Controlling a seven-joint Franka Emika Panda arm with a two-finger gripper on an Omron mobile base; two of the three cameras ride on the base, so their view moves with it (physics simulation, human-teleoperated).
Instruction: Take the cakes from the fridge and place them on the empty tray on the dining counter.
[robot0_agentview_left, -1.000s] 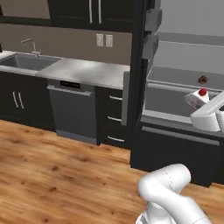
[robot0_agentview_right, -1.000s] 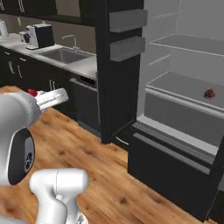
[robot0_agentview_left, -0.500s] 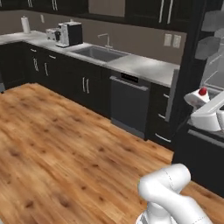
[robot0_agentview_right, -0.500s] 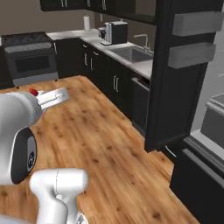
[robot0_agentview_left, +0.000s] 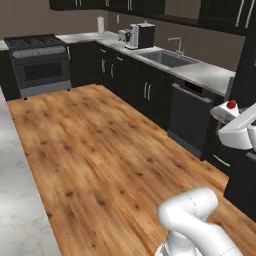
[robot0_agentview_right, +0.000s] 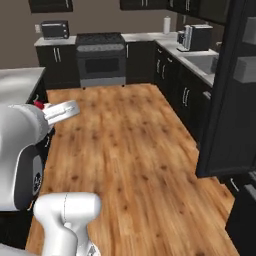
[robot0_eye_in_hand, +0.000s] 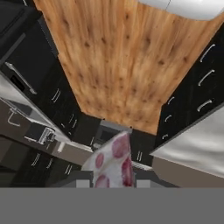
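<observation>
The gripper (robot0_eye_in_hand: 113, 181) is clamped on one of the cakes (robot0_eye_in_hand: 113, 162), which sits between its fingertips, so the carry from fridge to dining counter (robot0_agentview_left: 20, 210) is under way. Next, the base must bring the empty tray within the hand's reach. Since a second ago the whole view has swung from the open fridge to the stove (robot0_agentview_left: 41, 62) wall.

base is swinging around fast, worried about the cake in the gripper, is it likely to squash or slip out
The cake looks small and soft, whitish with dark red spots, so it probably squashes under a hard pinch. It sits narrowly in the gripper, high above the wood floor, so a slip would likely ruin it. It seems light; gentle motion should hold.
</observation>
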